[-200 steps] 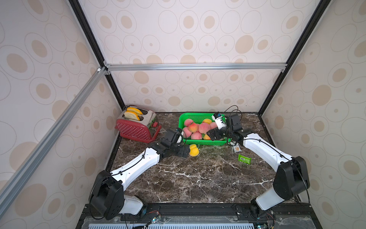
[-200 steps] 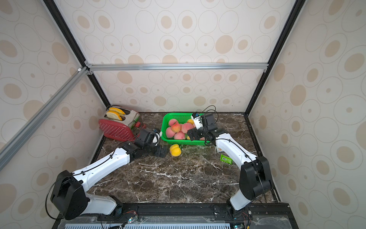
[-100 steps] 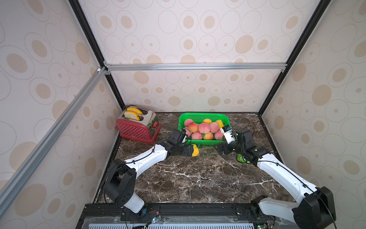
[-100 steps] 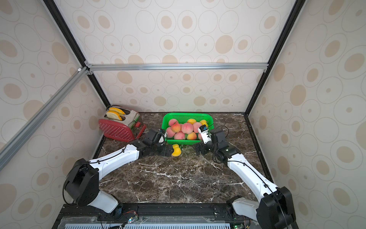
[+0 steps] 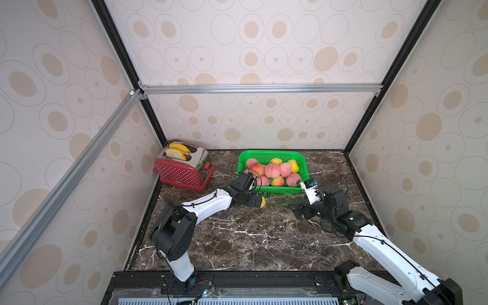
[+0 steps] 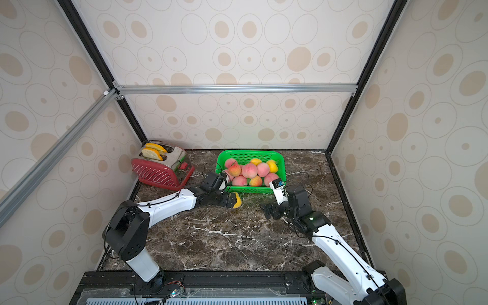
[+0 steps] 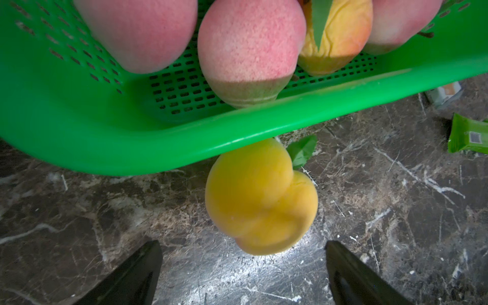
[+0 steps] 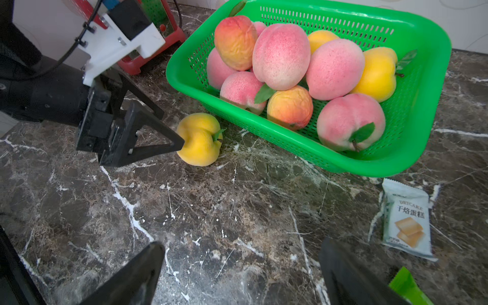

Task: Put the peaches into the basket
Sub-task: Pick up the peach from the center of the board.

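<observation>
A yellow peach (image 7: 260, 200) lies on the marble table against the front rim of the green basket (image 7: 158, 148). My left gripper (image 7: 243, 250) is open, low over the table, its jaws spread wider than this peach, which lies just ahead of them. In the right wrist view one left fingertip (image 8: 179, 140) is at the peach's (image 8: 199, 140) side. Several pink, orange and yellow peaches (image 5: 272, 170) fill the basket (image 5: 272, 152). My right gripper (image 5: 297, 211) is open and holds nothing, in front of the basket's right end.
A red-and-silver toaster (image 5: 184, 169) with bread slices stands at the back left. A white snack packet (image 8: 408, 224) and a green packet (image 8: 406, 287) lie on the table near the basket's right front corner, close to my right gripper.
My right gripper has pulled back from over the basket and is now in front of it. My left gripper has slid right up to the yellow peach.
</observation>
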Motion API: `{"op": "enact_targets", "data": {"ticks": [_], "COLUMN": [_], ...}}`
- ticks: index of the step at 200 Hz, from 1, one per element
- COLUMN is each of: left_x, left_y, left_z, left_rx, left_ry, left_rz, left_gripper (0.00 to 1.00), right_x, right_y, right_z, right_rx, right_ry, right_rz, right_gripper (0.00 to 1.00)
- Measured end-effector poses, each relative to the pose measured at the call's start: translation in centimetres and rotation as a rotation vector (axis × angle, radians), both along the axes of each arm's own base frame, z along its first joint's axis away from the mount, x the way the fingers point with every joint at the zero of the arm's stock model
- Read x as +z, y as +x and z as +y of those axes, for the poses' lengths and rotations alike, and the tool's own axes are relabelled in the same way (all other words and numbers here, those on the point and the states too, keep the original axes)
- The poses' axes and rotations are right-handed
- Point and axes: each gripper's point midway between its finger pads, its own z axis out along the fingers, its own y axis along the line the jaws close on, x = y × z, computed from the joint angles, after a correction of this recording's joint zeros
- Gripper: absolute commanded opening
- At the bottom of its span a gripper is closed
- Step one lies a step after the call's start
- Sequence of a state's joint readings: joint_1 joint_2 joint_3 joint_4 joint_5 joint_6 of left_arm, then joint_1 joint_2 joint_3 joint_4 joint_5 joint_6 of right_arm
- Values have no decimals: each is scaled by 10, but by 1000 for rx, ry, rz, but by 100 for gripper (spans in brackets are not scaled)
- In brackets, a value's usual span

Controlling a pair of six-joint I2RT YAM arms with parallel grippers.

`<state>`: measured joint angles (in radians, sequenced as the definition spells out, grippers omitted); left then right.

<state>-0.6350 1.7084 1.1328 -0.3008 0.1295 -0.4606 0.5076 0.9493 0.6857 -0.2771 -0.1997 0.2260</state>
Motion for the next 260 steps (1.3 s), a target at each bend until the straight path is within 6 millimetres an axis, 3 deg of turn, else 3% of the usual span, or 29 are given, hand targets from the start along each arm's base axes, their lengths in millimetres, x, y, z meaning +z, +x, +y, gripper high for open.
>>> {"op": "enact_targets", "data": {"ticks": [32,236,260], "left_x": [-3,-31,-32], "left_y": [2,15,15], "left_z": [-3,-25,-26], "left_rx": [-3,-6,-8], "left_ry": [-1,-10,-12], "left_rz": [1,25,25], "left_gripper": [99,99,95], "right_x": [-6,5,4], "right_y": [-5,-11,-11], "right_z": [0,-7,-8], "right_rx": [-3,-27,-28], "right_ry": [3,29,28], "right_rz": [17,-21,-19], "right_gripper": [96,97,97]}}
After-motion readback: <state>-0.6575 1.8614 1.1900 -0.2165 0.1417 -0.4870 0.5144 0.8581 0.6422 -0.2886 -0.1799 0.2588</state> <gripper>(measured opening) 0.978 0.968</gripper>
